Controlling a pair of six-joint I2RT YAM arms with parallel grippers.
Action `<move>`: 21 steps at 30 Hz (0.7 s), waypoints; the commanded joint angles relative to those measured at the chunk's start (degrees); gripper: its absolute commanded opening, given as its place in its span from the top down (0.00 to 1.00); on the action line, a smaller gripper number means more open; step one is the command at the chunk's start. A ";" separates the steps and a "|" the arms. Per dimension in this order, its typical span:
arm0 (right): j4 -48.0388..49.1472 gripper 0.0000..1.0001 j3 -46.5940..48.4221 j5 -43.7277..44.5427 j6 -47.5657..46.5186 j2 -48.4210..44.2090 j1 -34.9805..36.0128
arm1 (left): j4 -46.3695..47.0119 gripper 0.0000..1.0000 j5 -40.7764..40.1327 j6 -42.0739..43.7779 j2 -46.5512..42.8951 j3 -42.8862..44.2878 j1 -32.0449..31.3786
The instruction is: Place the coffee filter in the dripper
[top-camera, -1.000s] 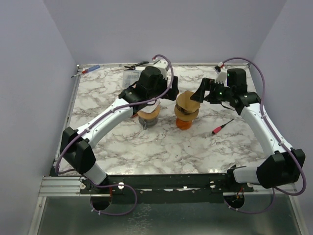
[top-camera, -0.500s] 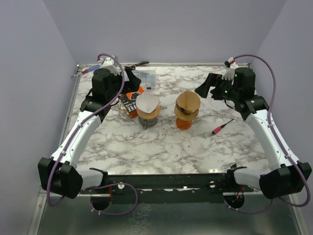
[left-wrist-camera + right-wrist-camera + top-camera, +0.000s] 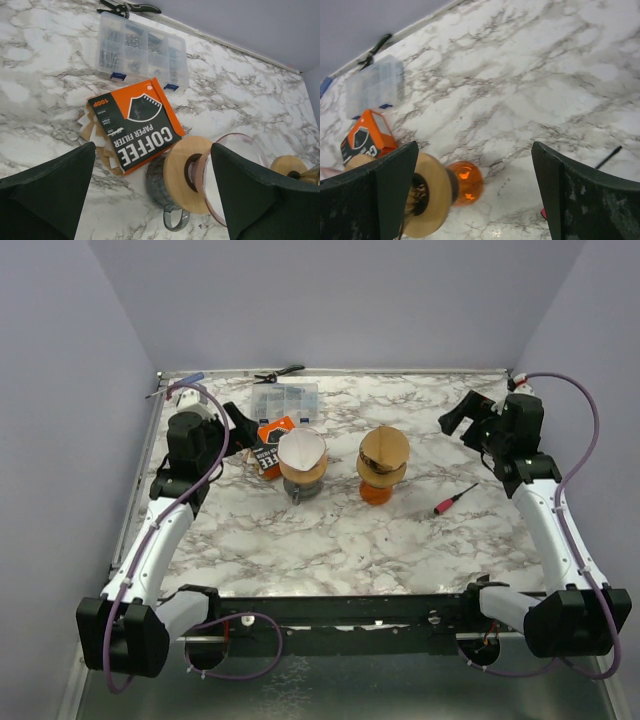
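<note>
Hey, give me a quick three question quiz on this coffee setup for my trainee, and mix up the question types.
1. True or false: the left gripper is shut on the orange cardboard coffee filter box.
2. The wood-collared glass dripper holding the white paper filter stands on: A) the grey mug; B) the orange glass base; C) the clear plastic organiser box.
3. Fill in: the red-handled screwdriver lies on the ____ arm's side of the table.
Key: 1 false, it is open and holds nothing; 2 A; 3 right.
</note>
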 commanded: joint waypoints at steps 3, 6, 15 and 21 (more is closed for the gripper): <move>8.71 0.00 -11.92 8.29 5.19 -2.68 -4.85 | 2.30 0.01 -11.38 0.67 -7.06 -7.79 0.53; 14.31 0.00 -19.47 15.65 5.71 -4.04 -4.99 | 3.93 0.01 -16.55 -1.97 -9.76 -12.72 0.53; 34.69 0.00 -38.03 33.27 1.18 -8.11 -4.99 | 16.35 0.01 -23.13 -4.09 -14.81 -28.04 0.54; 41.69 0.00 -40.11 34.02 -1.46 -4.13 -4.95 | 26.93 0.01 -28.80 -0.98 -18.52 -36.59 0.40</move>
